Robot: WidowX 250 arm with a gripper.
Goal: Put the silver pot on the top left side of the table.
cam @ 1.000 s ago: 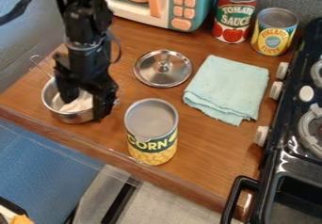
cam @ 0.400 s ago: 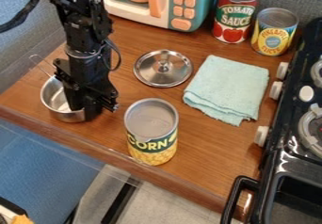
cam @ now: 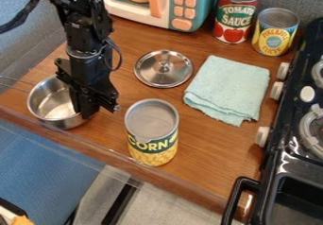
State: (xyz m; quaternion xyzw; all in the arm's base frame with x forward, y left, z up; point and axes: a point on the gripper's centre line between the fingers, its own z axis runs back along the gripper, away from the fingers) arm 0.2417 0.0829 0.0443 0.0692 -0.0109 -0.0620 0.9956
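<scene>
Wooden table [cam: 202, 148] beneath your gripper [cam: 86, 114], black toy stove [cam: 285, 155] well apart from it, pale green cloth [cam: 228, 89] nearer, silver pot [cam: 53, 105] right at your fingers, whether in your grip you cannot tell, your gripper closed, yellow-and-green can [cam: 152, 133] near, lid [cam: 164, 68] nearby.
</scene>
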